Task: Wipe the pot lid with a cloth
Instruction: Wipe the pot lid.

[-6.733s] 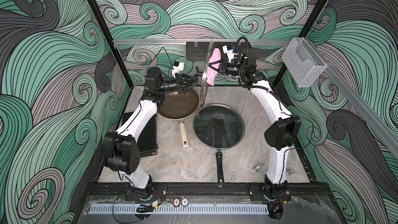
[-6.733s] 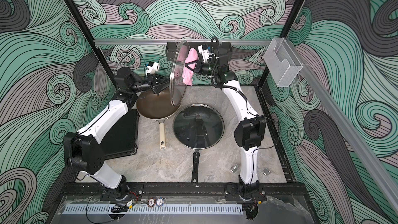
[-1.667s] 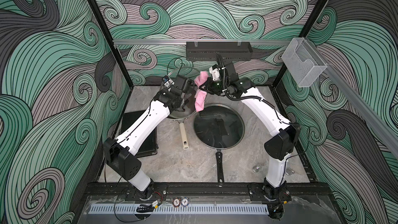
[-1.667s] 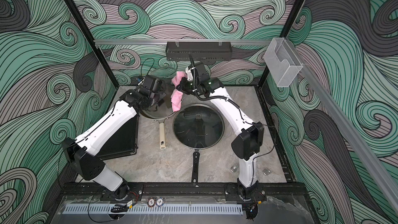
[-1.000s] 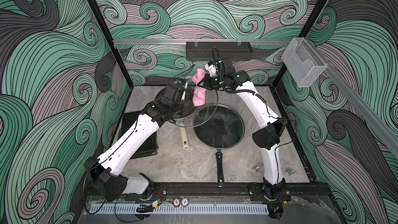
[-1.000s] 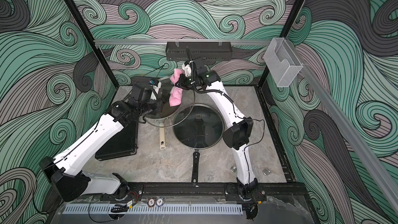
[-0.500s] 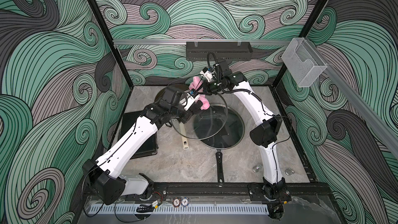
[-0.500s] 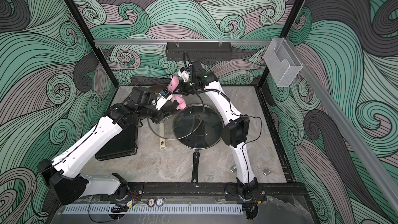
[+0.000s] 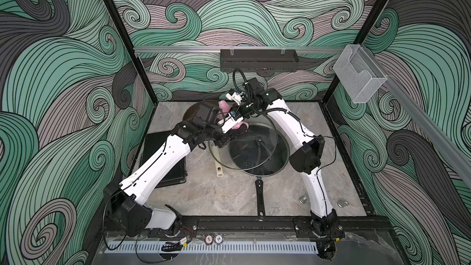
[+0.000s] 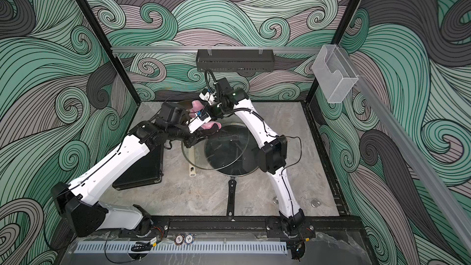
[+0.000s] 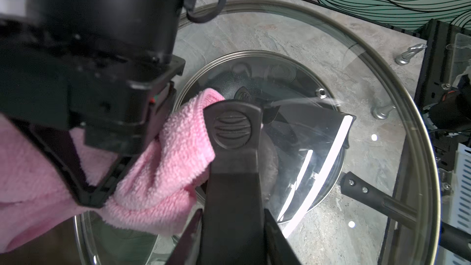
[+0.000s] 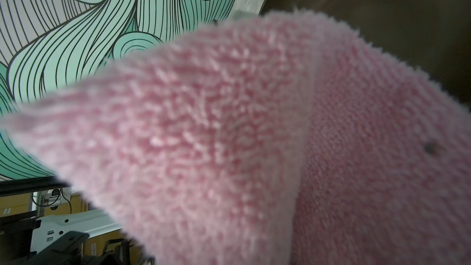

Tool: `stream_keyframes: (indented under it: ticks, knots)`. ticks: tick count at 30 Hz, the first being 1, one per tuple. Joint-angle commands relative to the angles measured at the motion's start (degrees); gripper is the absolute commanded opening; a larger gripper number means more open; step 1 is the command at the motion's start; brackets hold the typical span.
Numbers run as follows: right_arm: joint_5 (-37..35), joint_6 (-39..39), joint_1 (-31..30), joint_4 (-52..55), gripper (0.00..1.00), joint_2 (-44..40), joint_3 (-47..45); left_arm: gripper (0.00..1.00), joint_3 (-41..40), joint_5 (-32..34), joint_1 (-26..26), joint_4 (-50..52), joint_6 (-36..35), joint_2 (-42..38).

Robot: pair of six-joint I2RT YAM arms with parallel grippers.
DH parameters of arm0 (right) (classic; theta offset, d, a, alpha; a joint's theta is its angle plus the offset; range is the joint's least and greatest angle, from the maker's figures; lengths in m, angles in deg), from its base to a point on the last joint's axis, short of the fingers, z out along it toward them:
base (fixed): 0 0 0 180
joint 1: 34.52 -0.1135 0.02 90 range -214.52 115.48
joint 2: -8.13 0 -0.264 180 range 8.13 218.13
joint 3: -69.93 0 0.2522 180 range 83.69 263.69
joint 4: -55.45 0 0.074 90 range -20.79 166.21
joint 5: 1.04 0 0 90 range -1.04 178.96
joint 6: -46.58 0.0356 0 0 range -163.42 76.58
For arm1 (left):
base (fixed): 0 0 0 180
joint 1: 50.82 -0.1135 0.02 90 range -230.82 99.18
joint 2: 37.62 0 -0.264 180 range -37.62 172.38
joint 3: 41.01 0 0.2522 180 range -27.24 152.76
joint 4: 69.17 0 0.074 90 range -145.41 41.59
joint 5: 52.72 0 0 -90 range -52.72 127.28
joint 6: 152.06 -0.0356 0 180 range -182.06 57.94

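The left pincer (image 11: 232,212) is closed on the black handle (image 11: 233,133) of the lid (image 9: 254,154), one finger on either side of it. It holds the glass lid off the table (image 9: 229,195) at a tilt. In both top views the lid hangs over the left part of the black pan (image 9: 280,164), which lies on the table under a second lid (image 11: 293,72) of its own. That second lid shows through the held glass in the left wrist view. The right pincer (image 11: 96,192) is closed on the cloth (image 11: 158,174). The pink rag is bunched on the handle side of the lid, and its folded edge touches the handle's rounded end. Whether it presses flat on the glass cannot be told. In a top view one pink fold (image 9: 240,126) shows at the far rim of the lid beneath the two wrists, and another (image 9: 224,104) sticks up behind them. The right wrist view is nearly filled by the terry pile of the cloth. Behind the arms a brown pan (image 9: 191,109) sits near the back wall, and its pale handle (image 9: 219,170) points forward under the lid's edge. A flat black case (image 9: 155,144) lies on the left side of the table, partly under the left arm. Two small metal knobs (image 9: 303,199) lie near the right arm's base.
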Motion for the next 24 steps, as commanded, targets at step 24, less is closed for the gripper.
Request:
stream_keyframes:
  ticks: [24]
  knots:
    - [-24.7,1.0,6.2,8.4,0.00,-9.8,-6.0,0.00,6.1,17.6,-0.3,-12.9,9.4,-0.9]
